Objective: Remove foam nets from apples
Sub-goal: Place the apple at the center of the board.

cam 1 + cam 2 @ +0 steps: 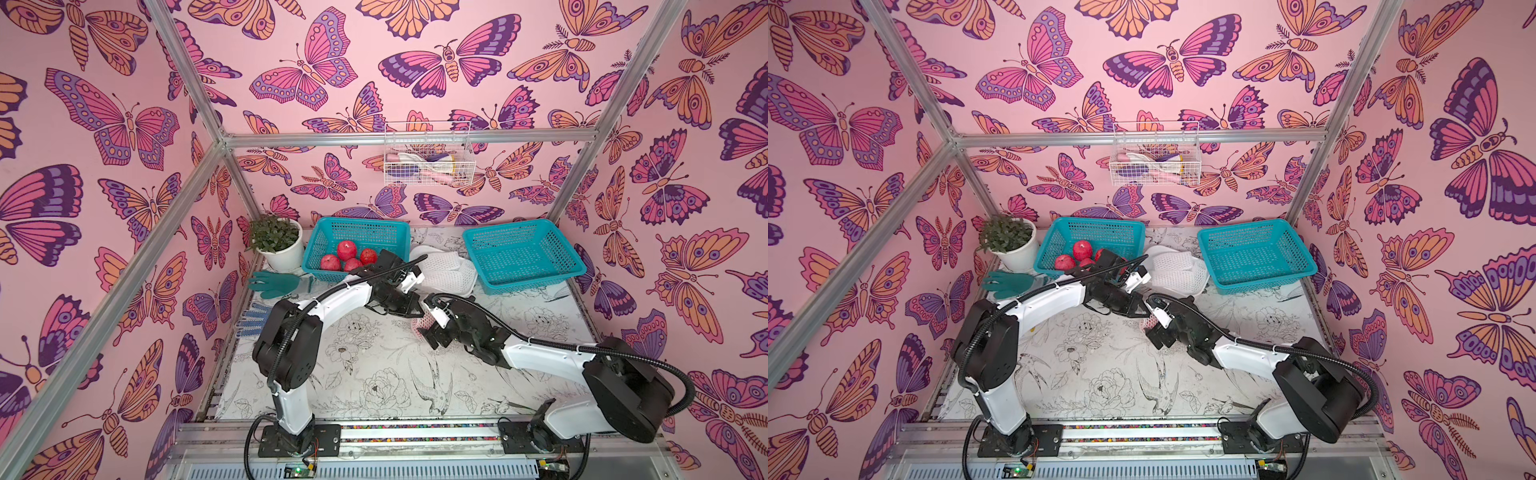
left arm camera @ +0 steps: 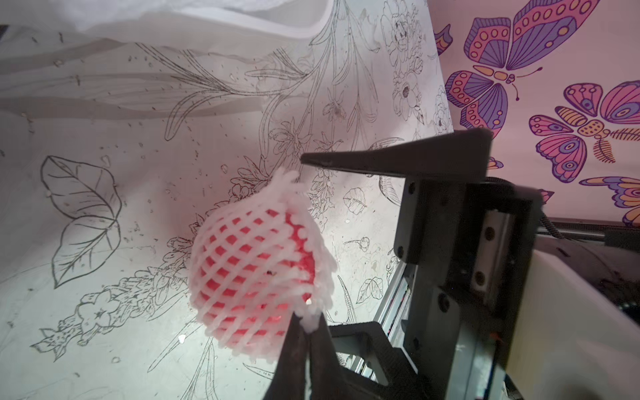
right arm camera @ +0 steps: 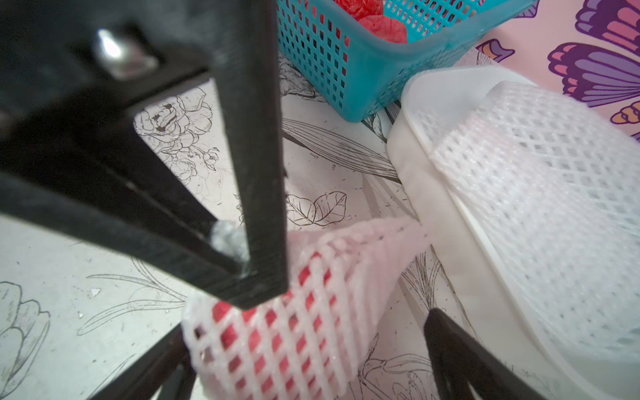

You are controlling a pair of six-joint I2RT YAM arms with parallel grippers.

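An apple wrapped in a white foam net (image 2: 256,273) is at mid-table in both top views (image 1: 420,325) (image 1: 1149,323). My left gripper (image 2: 310,323) is shut, pinching a tuft of that net's rim. My right gripper (image 3: 304,322) stands open, with one finger on each side of the netted apple (image 3: 294,332) and a gap on one side. I cannot tell whether the apple rests on the cloth. Several bare red apples (image 1: 347,254) lie in the left teal basket (image 1: 328,232). Several loose foam nets (image 1: 444,264) fill a white tub (image 3: 436,221).
A second teal basket (image 1: 521,253) stands at the back right, with nothing showing in it. A potted plant (image 1: 277,241) is in the back left corner, with green gloves (image 1: 274,282) in front of it. A wire basket (image 1: 428,153) hangs on the back wall.
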